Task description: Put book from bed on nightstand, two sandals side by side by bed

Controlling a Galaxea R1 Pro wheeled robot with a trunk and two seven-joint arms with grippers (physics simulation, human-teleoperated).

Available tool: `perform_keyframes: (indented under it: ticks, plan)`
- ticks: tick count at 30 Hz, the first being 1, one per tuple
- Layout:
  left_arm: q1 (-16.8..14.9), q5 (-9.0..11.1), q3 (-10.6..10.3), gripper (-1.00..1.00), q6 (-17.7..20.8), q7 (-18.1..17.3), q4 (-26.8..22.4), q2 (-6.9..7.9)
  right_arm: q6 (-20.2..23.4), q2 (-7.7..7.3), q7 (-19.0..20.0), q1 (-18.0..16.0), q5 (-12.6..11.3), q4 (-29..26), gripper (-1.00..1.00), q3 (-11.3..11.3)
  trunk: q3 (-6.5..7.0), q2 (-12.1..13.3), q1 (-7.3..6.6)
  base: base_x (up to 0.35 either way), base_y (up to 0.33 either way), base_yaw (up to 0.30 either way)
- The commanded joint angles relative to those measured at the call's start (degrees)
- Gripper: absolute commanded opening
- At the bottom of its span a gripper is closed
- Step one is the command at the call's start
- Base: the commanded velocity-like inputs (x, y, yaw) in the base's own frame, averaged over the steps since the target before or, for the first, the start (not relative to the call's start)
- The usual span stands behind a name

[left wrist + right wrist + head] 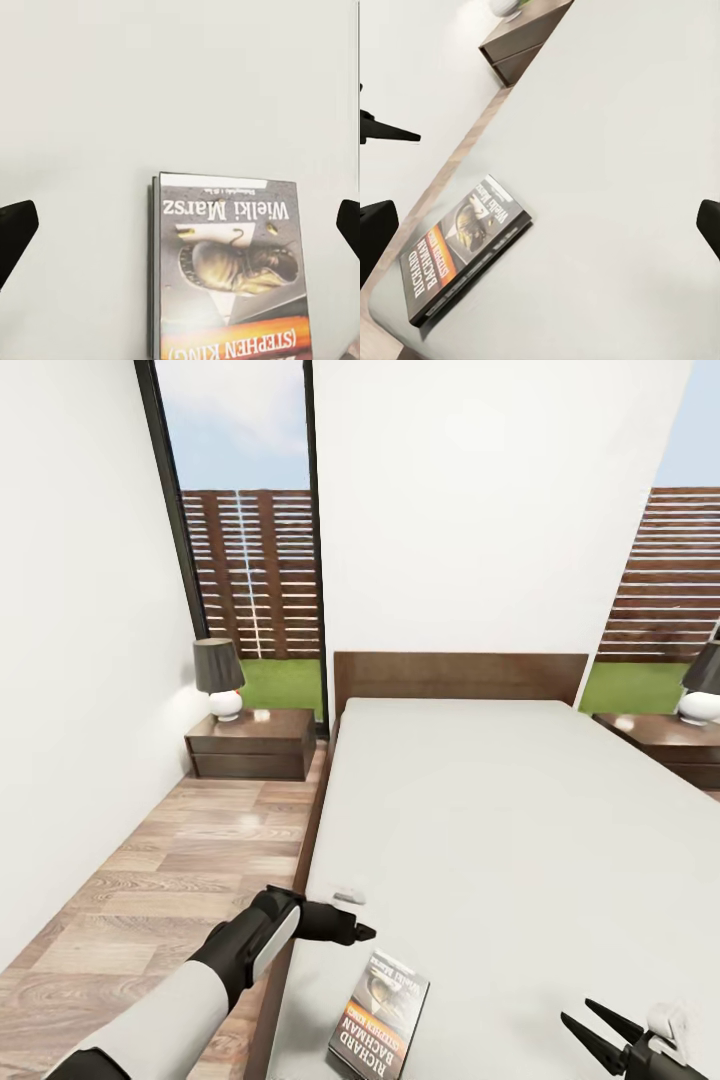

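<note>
The book [380, 1015] lies flat on the pale grey mattress of the bed [500, 810], near its front left corner, with its dark pictured cover and orange band facing up. My left gripper [350, 926] hovers open just above and to the left of the book, over the bed's left edge. In the left wrist view the book [225, 262] lies between the wide-apart fingers [15, 232]. My right gripper [592, 1028] is open low over the mattress to the book's right. From the right wrist the book [465, 247] lies off to the lower left. The sandals are out of view.
A dark brown nightstand [250, 745] with a dark-shaded lamp [218, 678] stands left of the headboard, and another nightstand [665, 740] stands at the right. A strip of wood floor [180, 860] runs between the bed and the left wall. Windows show a slatted fence.
</note>
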Motion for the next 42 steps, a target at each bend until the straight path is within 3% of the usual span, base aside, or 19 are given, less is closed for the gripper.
perform_keyframes:
  ticks: [1,4,14,26,29,31,32,33,36,42]
  plan:
    - [-0.04,0.24,-0.1,1.0,0.24,0.0,-0.1,0.0,0.6,-0.01,0.09,0.03,-0.39,-0.05,1.0,0.0,-0.05,-0.02,0.0,0.0,0.0,0.0]
    - [-0.07,0.23,-0.1,1.0,0.19,-0.03,-0.3,-0.01,0.55,0.01,0.16,0.04,-0.39,-0.04,1.0,-0.01,-0.05,-0.02,0.0,0.0,0.0,0.0]
    - [-0.07,0.2,-0.01,1.0,-0.14,-0.01,-0.39,0.03,0.52,0.02,0.24,0.05,-0.32,-0.04,1.0,0.02,-1.84,-4.04,2.19,0.0,0.0,0.0]
    - [-0.01,0.35,0.04,1.0,-0.7,-0.06,-0.37,0.01,0.5,-0.15,1.39,0.23,-0.71,-0.38,1.0,-0.06,-1.84,-4.04,2.19,0.0,0.0,0.0]
    - [-0.01,0.36,0.03,1.0,-0.76,-0.06,-0.36,0.04,0.49,-0.23,4.3,0.36,-0.88,-0.71,1.0,-0.19,-1.84,-4.04,2.19,0.0,0.0,0.0]
    - [-0.01,0.37,0.01,1.0,-0.81,-0.06,-0.35,0.06,0.51,-0.32,8.66,0.42,-0.98,-1.32,1.0,-1.12,-1.84,-4.04,2.19,0.0,0.0,0.0]
    - [-0.01,0.37,0.01,1.0,-0.81,-0.06,-0.35,0.06,0.51,-0.32,8.66,0.42,-0.98,-1.32,1.0,-1.12,-1.84,-4.04,2.19,0.0,0.0,0.0]
    - [-0.01,0.37,0.03,1.0,-0.83,-0.06,-0.35,0.06,0.75,-0.29,11.96,0.44,-1.02,-2.56,1.0,-2.52,-1.84,-4.04,2.19,0.0,0.0,0.0]
    - [-0.01,0.37,0.03,1.0,-0.84,-0.06,-0.35,0.05,1.6,-0.07,16.72,0.47,-1.06,-6.2,1.0,-5.03,-1.84,-4.04,2.19,0.0,0.0,0.0]
    - [-0.01,0.37,0.02,1.0,-0.86,-0.06,-0.35,0.06,8.81,0.13,22.34,0.55,-1.1,-15.08,1.0,-7.87,-1.84,-4.04,2.19,0.0,0.0,0.0]
